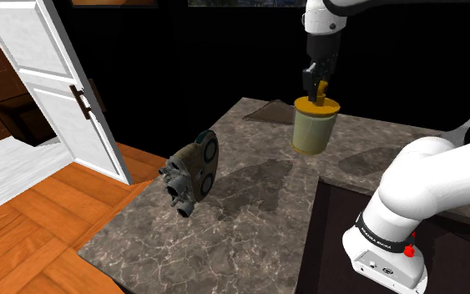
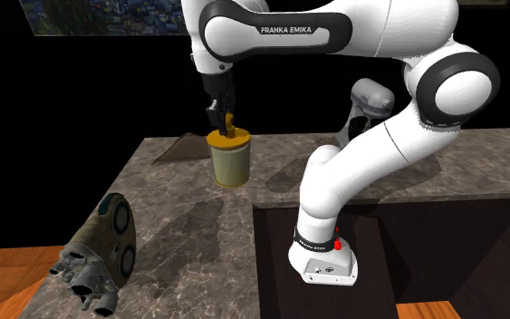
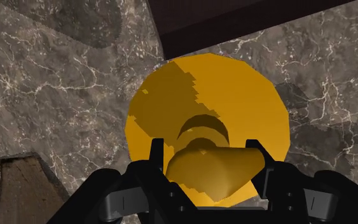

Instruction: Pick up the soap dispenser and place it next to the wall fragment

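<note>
1. Tabletop (image 1: 250,225): a marbled grey-brown slab. It carries the wall fragment. The white arm (image 1: 425,192) rises from its dark stand (image 1: 341,250) at the slab's edge and reaches over the far part of the surface.

2. Wall fragment (image 1: 193,171): a flat, angular brown piece. It lies near the tabletop's far edge in the shoulder view, just behind and left of the dispenser.

3. Soap dispenser (image 1: 312,134): a pale cylindrical body under an amber-yellow cap. It hangs upright beneath the tool (image 1: 317,90). Its shadow falls apart from its base, so it is judged to be clear of the tabletop.

4. Tool state: the fingers pinch the pump spout (image 3: 212,168) from both sides, above the cap (image 3: 203,108).

5. Step in hand: the pick-up is judged complete and the carry is under way. The next move calls for a level transfer toward the fragment. Keep the dispenser upright, lower it onto bare tabletop just beside the fragment without striking it, then spread the fingers.

6. View differences:
- The wrist view confirms the clamp on the spout, which the exterior views show only small.
- The shoulder view shows the fragment close to the dispenser, plus a white door (image 1: 58,83) and a wooden floor (image 1: 41,225).
- The second exterior view shows the fragment at the far corner of the slab.
</note>
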Robot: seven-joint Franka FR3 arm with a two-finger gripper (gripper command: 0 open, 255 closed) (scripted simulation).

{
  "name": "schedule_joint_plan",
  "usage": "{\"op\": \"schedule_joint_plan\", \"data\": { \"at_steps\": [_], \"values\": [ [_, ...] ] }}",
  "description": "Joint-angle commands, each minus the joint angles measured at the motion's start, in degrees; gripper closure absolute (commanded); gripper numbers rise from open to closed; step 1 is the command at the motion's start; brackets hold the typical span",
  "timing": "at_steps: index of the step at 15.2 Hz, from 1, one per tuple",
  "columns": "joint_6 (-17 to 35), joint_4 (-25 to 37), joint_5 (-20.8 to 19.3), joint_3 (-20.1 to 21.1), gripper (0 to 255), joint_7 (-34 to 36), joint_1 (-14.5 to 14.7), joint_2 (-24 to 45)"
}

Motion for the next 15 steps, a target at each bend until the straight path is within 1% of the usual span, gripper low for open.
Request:
{"op": "schedule_joint_plan", "data": {
  "at_steps": [1, 15],
  "values": [
    [-1.5, 2.0, 0.0, 0.0, 255, -0.2, -0.1, 0.5],
    [-10.9, 15.9, -0.3, 0.2, 255, -1.6, -0.5, 4.8]
  ]
}}
